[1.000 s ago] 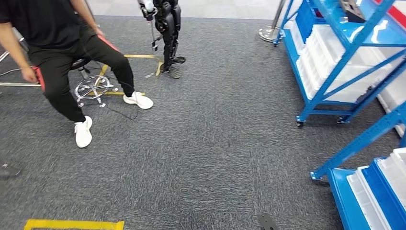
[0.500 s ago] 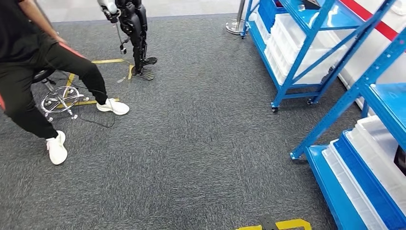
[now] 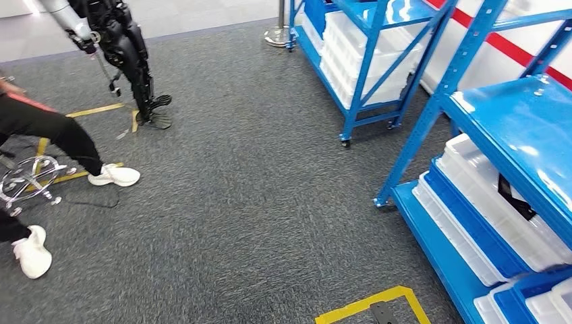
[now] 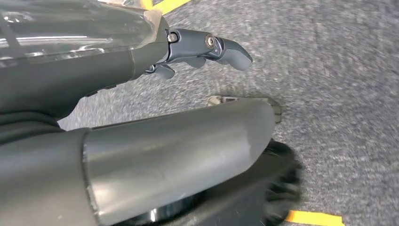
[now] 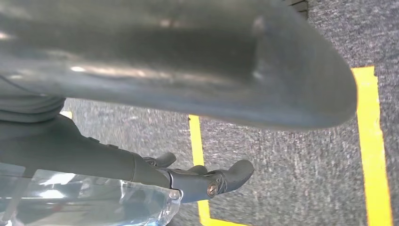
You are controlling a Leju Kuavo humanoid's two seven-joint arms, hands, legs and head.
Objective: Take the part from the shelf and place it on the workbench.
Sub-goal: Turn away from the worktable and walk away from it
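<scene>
A blue shelf [image 3: 432,115] stands at the right in the head view, with white bins [image 3: 472,182] on its lower level. A dark part [image 3: 516,199] lies in one of those bins. My left hand [image 4: 202,47] hangs over the grey carpet with its fingers stretched out and nothing in them. In the right wrist view my right hand [image 5: 202,181] also hangs empty, its fingers apart above yellow floor tape [image 5: 371,141].
A second blue rack [image 3: 364,67] with white bins stands farther back. At the left a person sits on a wheeled stool [image 3: 27,179], one white shoe [image 3: 115,177] stretched forward. Another robot [image 3: 125,47] stands at the back left. Yellow tape [image 3: 371,305] marks the carpet near me.
The camera has swung right: the person and the other robot slid to the left edge, and the blue shelf with its bins now fills the right side, closer.
</scene>
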